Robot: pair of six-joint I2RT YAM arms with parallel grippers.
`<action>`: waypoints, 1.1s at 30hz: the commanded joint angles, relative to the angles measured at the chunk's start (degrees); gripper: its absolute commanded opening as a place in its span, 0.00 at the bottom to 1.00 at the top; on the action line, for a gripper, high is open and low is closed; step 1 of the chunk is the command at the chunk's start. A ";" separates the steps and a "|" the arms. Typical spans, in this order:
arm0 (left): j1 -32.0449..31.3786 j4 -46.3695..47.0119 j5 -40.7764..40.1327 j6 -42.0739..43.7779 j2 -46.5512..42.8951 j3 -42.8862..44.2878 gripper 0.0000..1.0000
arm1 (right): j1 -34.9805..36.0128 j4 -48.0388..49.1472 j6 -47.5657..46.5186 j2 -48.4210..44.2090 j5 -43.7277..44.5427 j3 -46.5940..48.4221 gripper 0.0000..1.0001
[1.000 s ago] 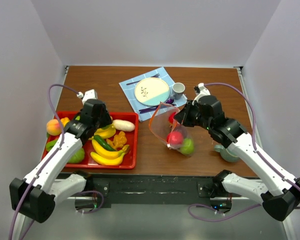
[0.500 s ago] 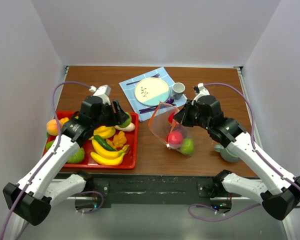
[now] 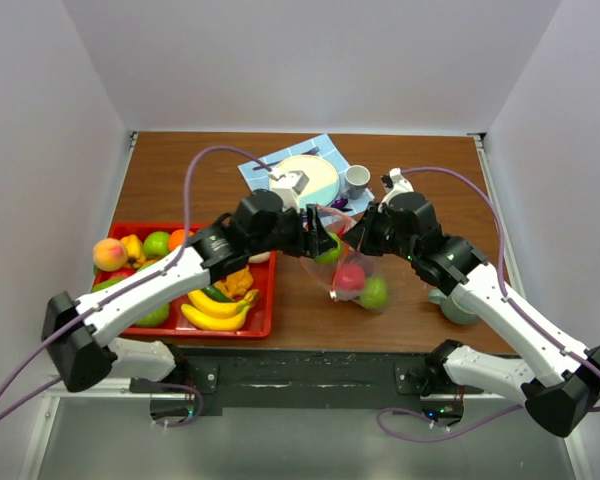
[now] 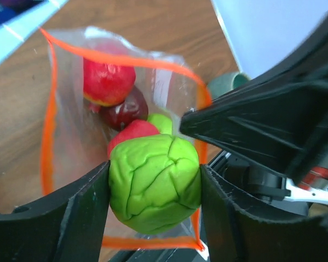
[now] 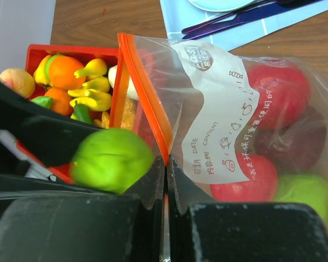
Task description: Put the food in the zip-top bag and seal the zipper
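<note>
My left gripper [image 4: 154,188] is opening around a wrinkled light-green piece of food [image 4: 153,183] right at the open mouth of the zip-top bag [image 3: 342,262]. The zipper [image 4: 49,98] frames that mouth as an orange-red strip. My right gripper [image 5: 165,164] is shut on the zipper strip at the bag's rim and keeps it lifted open. Inside the bag lie a red apple [image 4: 106,82], a dark red fruit [image 4: 129,112] and a green piece [image 3: 375,293]. More food, bananas [image 3: 215,310] and a peach [image 3: 107,254], sits in the red tray [image 3: 271,290].
A blue napkin [image 3: 263,182] with a pale plate [image 3: 305,180], purple cutlery and a small cup [image 3: 356,180] lies just behind the bag. A teal object [image 3: 456,306] shows partly under the right forearm. Walls close in on both sides.
My left arm has swung right from the red tray to the bag's mouth, carrying the green piece. The right gripper and the bag have stayed in place.
</note>
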 commanded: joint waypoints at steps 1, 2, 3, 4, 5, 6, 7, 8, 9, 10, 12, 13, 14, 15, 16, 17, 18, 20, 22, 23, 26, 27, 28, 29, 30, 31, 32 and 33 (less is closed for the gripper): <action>-1.08 4.17 -0.40 0.01 3.06 3.05 0.86 | 0.32 0.45 0.88 -0.79 2.19 1.88 0.00; -1.08 4.34 -0.49 0.45 3.15 3.32 0.95 | 0.32 0.45 0.71 -0.62 2.28 1.97 0.00; -1.08 4.25 -0.66 1.24 3.06 4.02 1.00 | 0.32 -0.16 0.71 -0.62 2.37 2.15 0.00; -1.08 4.17 -0.84 1.85 2.54 4.28 1.00 | 0.32 -0.34 0.62 -0.44 2.46 2.41 0.00; -1.08 3.64 -1.27 2.21 2.10 4.63 1.00 | 0.32 -0.34 0.53 -0.44 2.72 2.41 0.00; -1.08 3.29 -2.15 2.73 1.40 4.99 1.00 | 0.32 -0.34 0.36 -0.53 2.81 2.41 0.00; -1.00 3.11 -3.03 2.83 -0.17 4.99 1.00 | 0.32 -0.34 0.36 -0.70 2.72 2.41 0.00; -0.91 1.81 -3.99 2.83 -1.06 5.08 1.00 | 0.32 -0.34 0.27 -0.53 2.72 2.41 0.00; -0.73 1.10 -5.22 2.83 -1.94 5.08 1.00 | 0.32 -0.08 0.27 -0.53 2.81 2.32 0.00; -0.21 -0.30 -7.84 2.48 -3.78 5.16 1.00 | 0.32 0.01 0.18 -0.44 2.72 2.24 0.00; 1.19 -5.57 -13.72 0.47 -5.89 4.99 1.00 | 0.40 0.62 0.27 -0.27 2.02 2.15 0.00; 3.72 -8.29 -16.28 -0.94 -7.73 4.99 1.00 | 0.32 0.80 0.09 -0.18 1.67 2.15 0.00; 5.49 -14.14 -18.83 -2.26 -8.71 4.29 1.00 | 0.32 0.89 0.09 -0.09 1.40 2.15 0.00; 10.03 -16.73 -22.86 -4.79 -10.80 3.42 1.00 | 0.40 1.15 0.01 -0.09 1.14 2.23 0.00; 12.43 -19.10 -24.81 -6.47 -11.87 2.45 1.00 | 0.41 1.24 0.00 -0.09 1.05 2.15 0.00; 14.63 -23.56 -28.57 -8.06 -12.92 0.09 1.00 | 0.49 1.42 -0.34 -0.09 0.96 2.15 0.00; 18.30 -24.91 -30.00 -9.55 -14.85 -1.24 1.00 | 0.49 1.51 -0.43 -0.09 0.87 2.15 0.00; 21.05 -28.00 -33.34 -10.88 -16.27 -4.74 1.00 | 0.49 2.03 -0.52 0.17 0.70 1.97 0.00; 25.18 -28.44 -33.62 -10.80 -17.41 -6.95 1.00 | 0.58 2.56 -0.61 0.52 -0.27 1.71 0.00; 26.59 -28.44 -33.10 -10.80 -17.50 -8.88 1.00 | 0.58 3.17 -0.52 0.70 -0.53 1.53 0.00; 30.99 -27.47 -30.39 -10.44 -16.98 -12.40 1.00 | 0.67 3.96 -0.35 1.31 -0.97 1.01 0.00; 32.30 -27.13 -29.59 -10.36 -16.19 -13.11 1.00 | 0.76 4.05 -0.26 1.58 -0.97 0.83 0.00; 32.66 -27.04 -29.23 -10.71 -15.84 -13.90 1.00 | 0.76 4.14 -0.35 1.41 -0.97 0.66 0.00; 32.93 -27.04 -29.05 -11.40 -15.49 -15.47 1.00 | 0.84 4.14 -0.35 1.32 -0.97 0.48 0.00; 33.45 -26.86 -28.70 -12.46 -15.05 -16.27 1.00 | 0.84 4.14 -0.43 1.32 -0.97 0.13 0.00; 33.63 -27.29 -28.70 -13.34 -14.87 -17.06 1.00 | 0.84 4.14 -0.43 0.97 -0.97 0.04 0.00; 33.63 -27.56 -28.87 -14.22 -14.78 -18.29 1.00 | 0.84 4.23 -0.52 0.79 -0.97 -0.22 0.00; 33.63 -27.74 -29.05 -15.62 -14.52 -18.82 1.00 | 0.84 4.32 -0.52 0.70 -0.97 -0.57 0.00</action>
